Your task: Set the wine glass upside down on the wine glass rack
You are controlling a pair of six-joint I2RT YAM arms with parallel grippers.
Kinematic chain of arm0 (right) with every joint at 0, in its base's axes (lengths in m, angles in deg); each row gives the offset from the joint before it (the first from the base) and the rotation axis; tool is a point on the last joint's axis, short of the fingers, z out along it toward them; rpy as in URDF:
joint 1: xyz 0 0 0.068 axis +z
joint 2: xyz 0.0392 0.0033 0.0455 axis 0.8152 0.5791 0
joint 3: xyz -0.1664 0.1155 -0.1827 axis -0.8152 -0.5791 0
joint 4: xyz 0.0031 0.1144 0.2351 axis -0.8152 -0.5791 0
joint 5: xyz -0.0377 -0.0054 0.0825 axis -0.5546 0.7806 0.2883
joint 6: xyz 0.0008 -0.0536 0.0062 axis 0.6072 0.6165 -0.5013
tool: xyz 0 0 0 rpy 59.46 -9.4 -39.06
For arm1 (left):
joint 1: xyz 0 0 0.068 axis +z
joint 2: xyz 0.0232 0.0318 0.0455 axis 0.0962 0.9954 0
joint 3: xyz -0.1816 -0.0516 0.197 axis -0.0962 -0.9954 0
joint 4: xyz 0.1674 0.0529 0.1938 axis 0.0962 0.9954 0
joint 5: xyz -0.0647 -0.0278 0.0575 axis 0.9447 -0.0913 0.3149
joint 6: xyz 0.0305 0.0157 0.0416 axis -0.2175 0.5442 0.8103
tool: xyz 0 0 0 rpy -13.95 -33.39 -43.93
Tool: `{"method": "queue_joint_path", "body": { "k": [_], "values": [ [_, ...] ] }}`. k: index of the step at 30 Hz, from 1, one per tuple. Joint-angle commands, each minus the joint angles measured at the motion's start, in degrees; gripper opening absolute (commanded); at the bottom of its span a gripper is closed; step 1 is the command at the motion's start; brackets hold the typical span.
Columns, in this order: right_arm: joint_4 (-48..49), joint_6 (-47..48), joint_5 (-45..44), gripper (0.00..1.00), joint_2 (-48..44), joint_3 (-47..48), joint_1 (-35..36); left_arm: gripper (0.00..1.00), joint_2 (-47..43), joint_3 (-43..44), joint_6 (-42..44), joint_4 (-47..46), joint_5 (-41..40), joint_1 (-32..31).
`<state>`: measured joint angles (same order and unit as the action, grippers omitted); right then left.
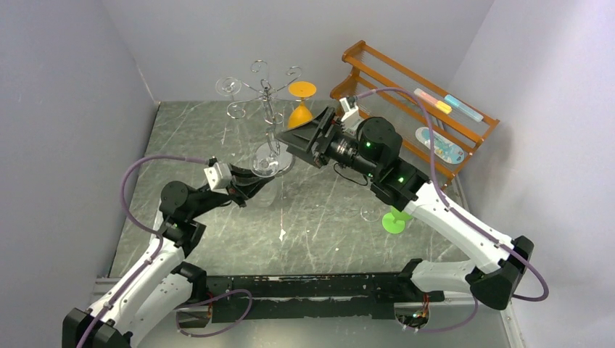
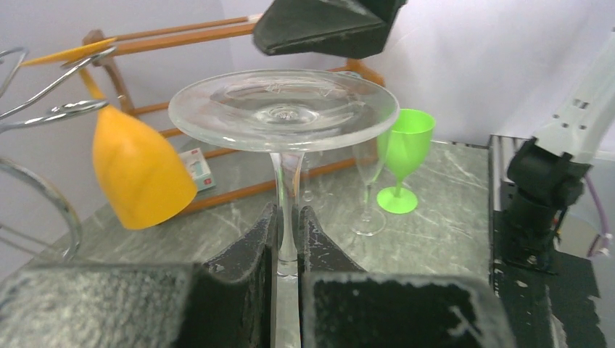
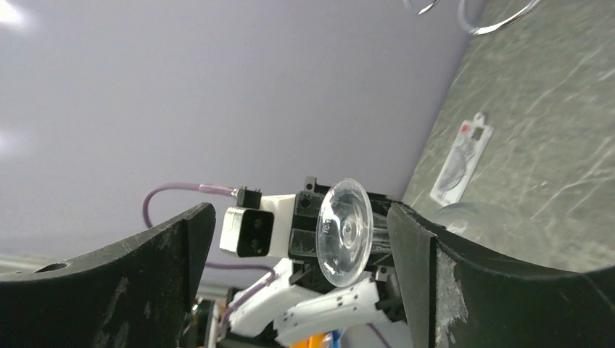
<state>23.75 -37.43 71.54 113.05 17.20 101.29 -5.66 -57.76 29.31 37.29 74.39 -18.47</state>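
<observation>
No writing can be read anywhere. A small printed card (image 2: pixel 194 165) lies on the worktop (image 2: pixel 450 217) just before the wooden shelf (image 2: pixel 181 32). Its print is too small to make out.

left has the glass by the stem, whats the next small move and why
Probably back the right gripper away: its open jaws are clear of the wine glass foot, while the left gripper clamps the stem, foot up, not yet hung on the wine glass rack.
</observation>
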Motion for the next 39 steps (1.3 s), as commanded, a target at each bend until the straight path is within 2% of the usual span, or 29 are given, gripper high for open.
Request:
{"method": "queue_joint_path", "body": {
  "k": [1,6,10,17,20,24,30,39],
  "values": [
    [-3.9,5.0,-9.0,0.93,-2.0,-0.2,-0.7,0.05,0.6,0.2,4.0,-1.1,-8.1,-0.2],
    [-1.6,6.8,-12.9,0.93,-6.9,-4.6,-0.8,0.05,2.1,4.0,7.4,4.4,-17.3,-0.2],
    [-1.7,9.0,-16.5,0.93,-9.8,-6.1,-0.8,0.05,5.3,5.5,7.4,3.5,-21.1,0.7],
    [-1.4,10.4,-17.9,0.92,-12.7,-7.7,-0.8,0.05,14.2,8.0,4.3,-2.4,-21.0,4.8],
    [1.1,9.4,-17.3,0.91,-14.4,-9.5,-0.7,0.05,18.0,8.2,2.0,-7.7,-19.2,6.0],
    [3.7,8.4,-16.3,0.91,-15.6,-11.6,-0.7,0.05,21.8,10.4,2.6,-10.2,-16.9,6.6],
    [4.4,8.9,-15.2,0.9,-15.1,-11.6,-0.7,0.05,23.8,11.0,2.9,-15.2,-14.7,6.8],
    [5.6,8.5,-13.6,0.88,-14.6,-12.1,-0.7,0.05,26.8,13.6,4.9,-17.6,-14.8,6.8]
  ]
}}
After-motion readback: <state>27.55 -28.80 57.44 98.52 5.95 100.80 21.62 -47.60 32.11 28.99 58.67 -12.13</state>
